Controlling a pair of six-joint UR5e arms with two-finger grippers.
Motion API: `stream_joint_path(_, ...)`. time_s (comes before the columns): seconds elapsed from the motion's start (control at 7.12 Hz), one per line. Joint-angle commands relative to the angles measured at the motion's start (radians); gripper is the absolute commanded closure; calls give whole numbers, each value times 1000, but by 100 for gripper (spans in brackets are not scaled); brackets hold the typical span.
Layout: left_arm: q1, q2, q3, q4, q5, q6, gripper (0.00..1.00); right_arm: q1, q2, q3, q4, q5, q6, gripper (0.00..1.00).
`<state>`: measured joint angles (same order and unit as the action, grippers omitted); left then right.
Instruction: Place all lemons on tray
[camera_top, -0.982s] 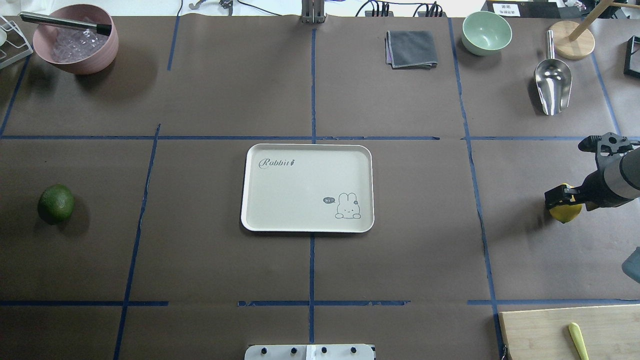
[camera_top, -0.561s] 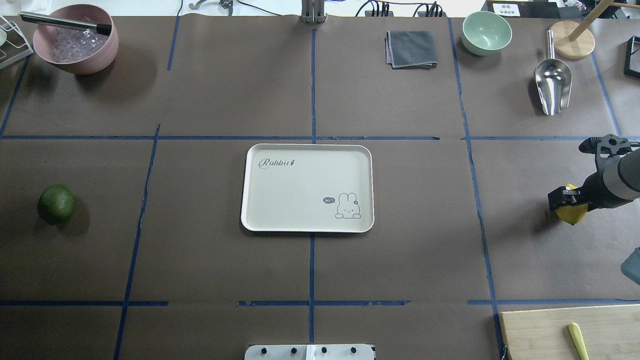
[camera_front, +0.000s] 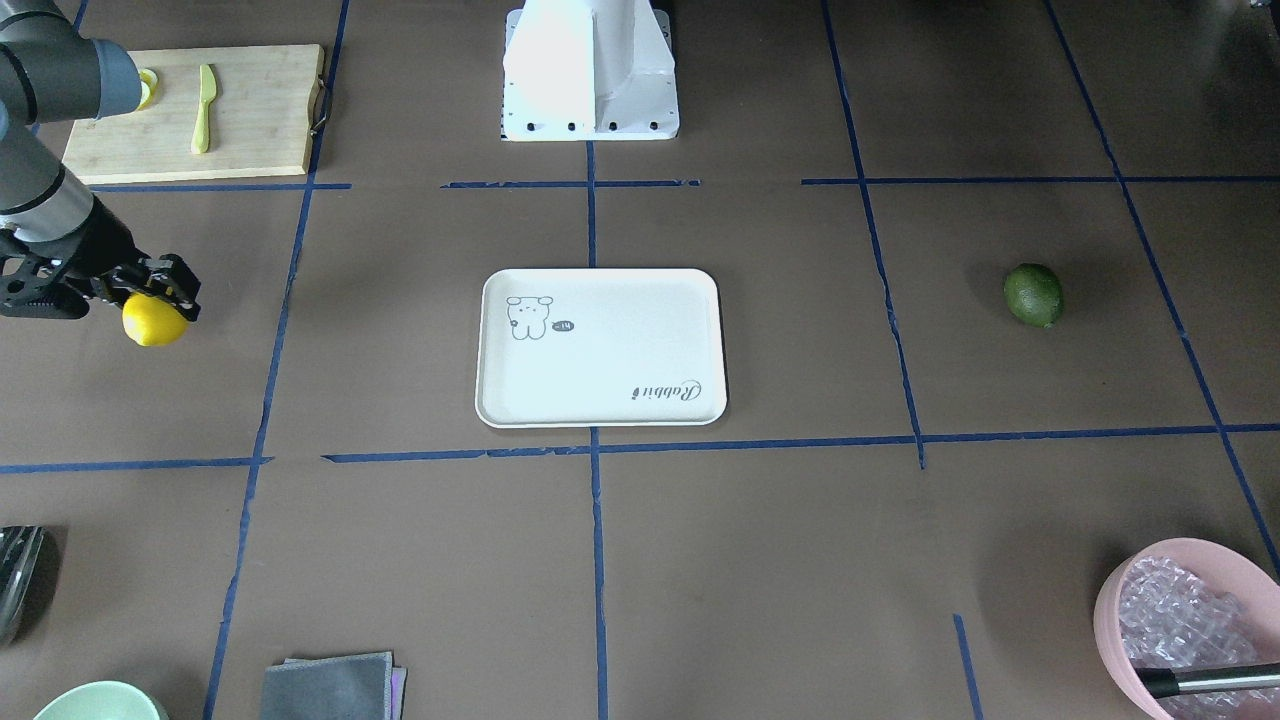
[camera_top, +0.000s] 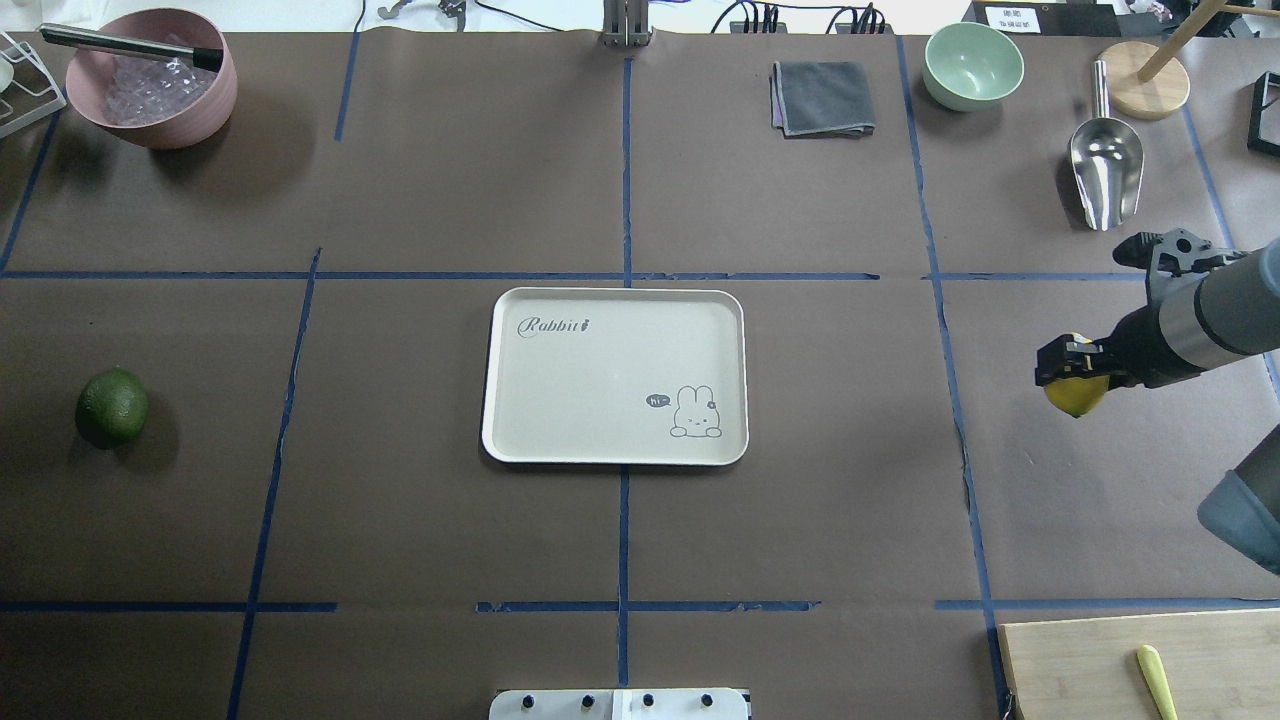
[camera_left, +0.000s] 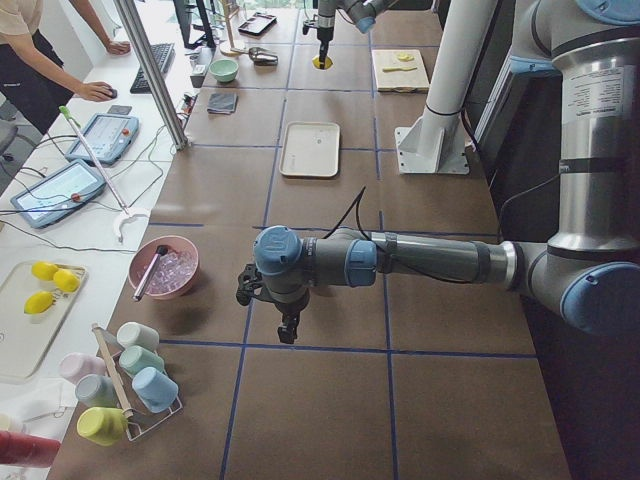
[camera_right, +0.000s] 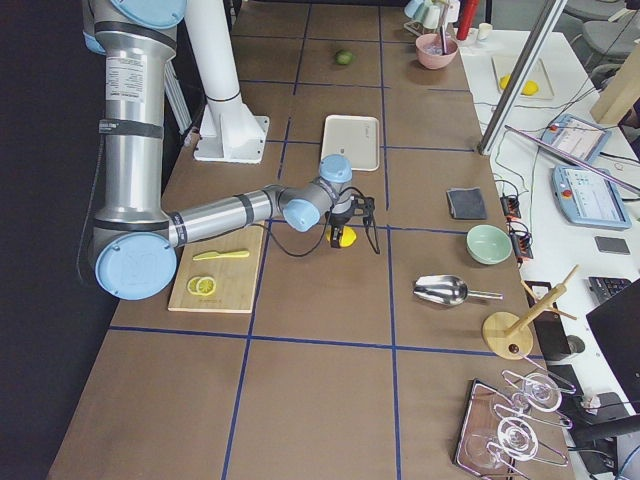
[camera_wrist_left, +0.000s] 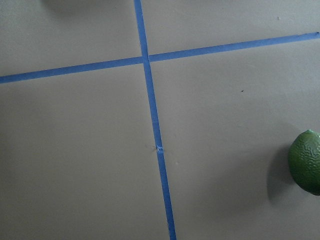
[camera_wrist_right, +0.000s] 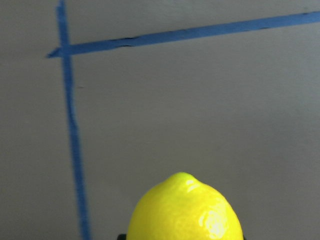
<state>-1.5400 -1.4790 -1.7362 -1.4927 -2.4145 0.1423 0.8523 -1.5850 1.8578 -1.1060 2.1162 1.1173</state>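
Right pincer (camera_top: 1072, 372) w/ yellow lemon (camera_top: 1076, 400) moved closer to tray (camera_top: 600, 380).

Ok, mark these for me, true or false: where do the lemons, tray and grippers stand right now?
The right gripper is shut on the yellow lemon. True.
The green lemon lies on the tray. False: it lies on the table, far from the tray.
The left gripper holds the green lemon. False: the left gripper hangs apart from it, above the table.
A knife lies on the cutting board. True.
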Motion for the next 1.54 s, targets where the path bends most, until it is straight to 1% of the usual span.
stream_joint_path(0.0, 0, 0, -2, 0, 0, -1, 0, -85, 233, 14, -6, 36, 267, 100)
stream_joint_path(0.14, 0, -1, -3, 0, 0, -1, 0, -142, 329, -17, -21, 28, 353, 100)
stream_joint_path(0.28, 0, -1, -8, 0, 0, -1, 0, -186, 461, -88, -67, -8, 433, 100)
stream_joint_path(0.42, 0, 0, -11, 0, 0, -1, 0, -249, 562, -189, -77, -100, 494, 99)
stream_joint_path(0.56, 1, -1, -11, 0, 0, -1, 0, -281, 607, -268, -72, -158, 504, 99)
stream_joint_path(0.84, 1, -1, -13, 0, 0, 0, 0, -294, 626, -308, -77, -162, 503, 98)
stream_joint_path(0.98, 1, -1, -26, -1, 0, -1, 0, -303, 664, -360, -83, -160, 500, 96)
stream_joint_path(1.12, 3, -3, -26, 0, 0, -1, 0, -305, 659, -361, -81, -157, 495, 89)
stream_joint_path(1.26, 8, -4, -25, -1, 0, -1, 0, -312, 658, -364, -81, -159, 495, 74)
stream_joint_path(1.4, 12, -10, -31, -1, 0, -3, 0, -314, 657, -362, -81, -157, 490, 25)
